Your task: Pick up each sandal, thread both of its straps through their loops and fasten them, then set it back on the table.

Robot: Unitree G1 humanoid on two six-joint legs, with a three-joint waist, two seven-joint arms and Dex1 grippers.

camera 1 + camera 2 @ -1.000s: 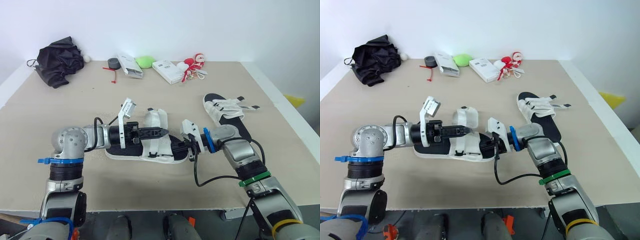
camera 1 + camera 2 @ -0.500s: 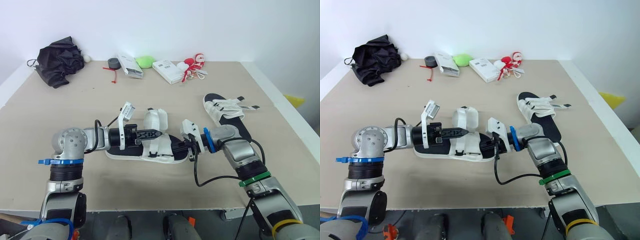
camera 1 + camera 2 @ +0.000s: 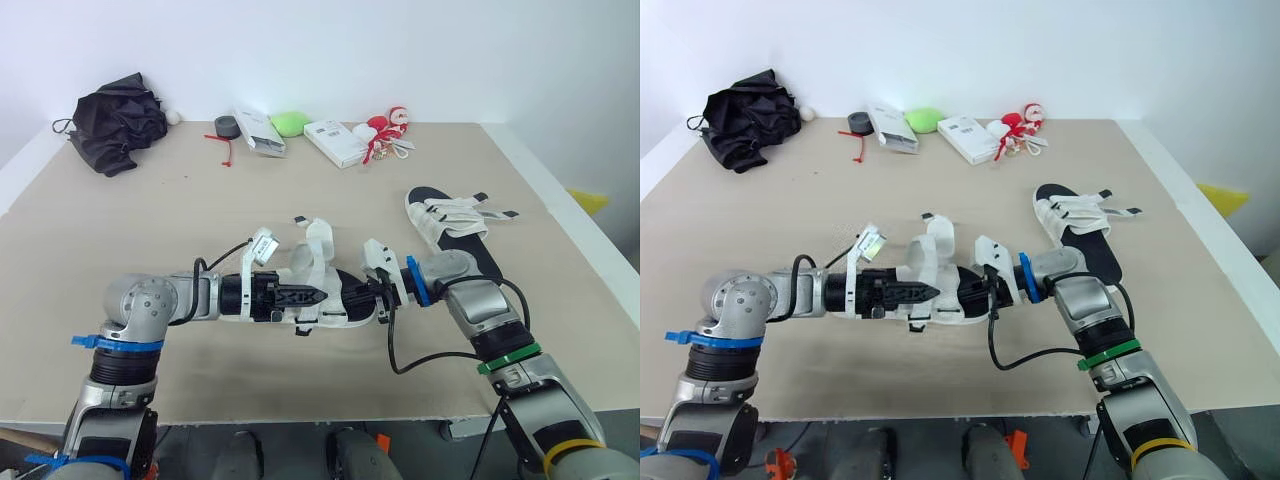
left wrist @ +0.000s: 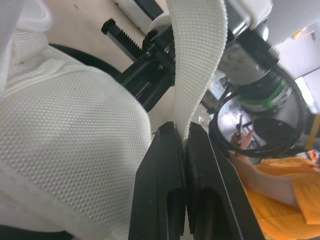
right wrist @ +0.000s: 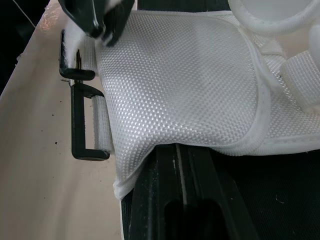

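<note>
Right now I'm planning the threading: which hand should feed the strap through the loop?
Left. The left hand pinches the strap, while the right hand clamps the sandal near its black loop.

Near sandal [image 3: 322,285] between left end effector [image 3: 316,296] and right end effector [image 3: 376,298], second sandal [image 3: 452,226] well behind

You have no legible text, label or number here. Two white boxes [image 3: 337,143] at back carry faint print, too small for you to read.
</note>
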